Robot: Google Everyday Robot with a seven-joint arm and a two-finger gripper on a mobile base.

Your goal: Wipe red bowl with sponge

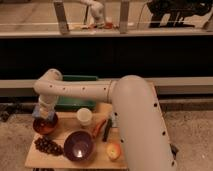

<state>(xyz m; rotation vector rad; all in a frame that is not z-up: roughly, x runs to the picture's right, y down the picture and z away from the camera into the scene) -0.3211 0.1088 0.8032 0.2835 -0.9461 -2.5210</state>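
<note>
The red bowl (pixel 45 127) sits at the left edge of the small wooden table (pixel 60 159). My gripper (pixel 43 113) hangs right over the bowl, at the end of the white arm that reaches in from the right. The bluish-grey sponge (pixel 40 111) sits at the gripper, just above the bowl's inside. Whether the sponge touches the bowl does not show.
A purple bowl (pixel 78 145) stands at the front middle. Dark grapes (pixel 48 146) lie front left. A white cup (pixel 84 116) stands mid-table. A red pepper (pixel 98 128), a dark green vegetable (pixel 107 131) and an apple (pixel 114 150) lie right. A green tray (pixel 75 102) lies behind.
</note>
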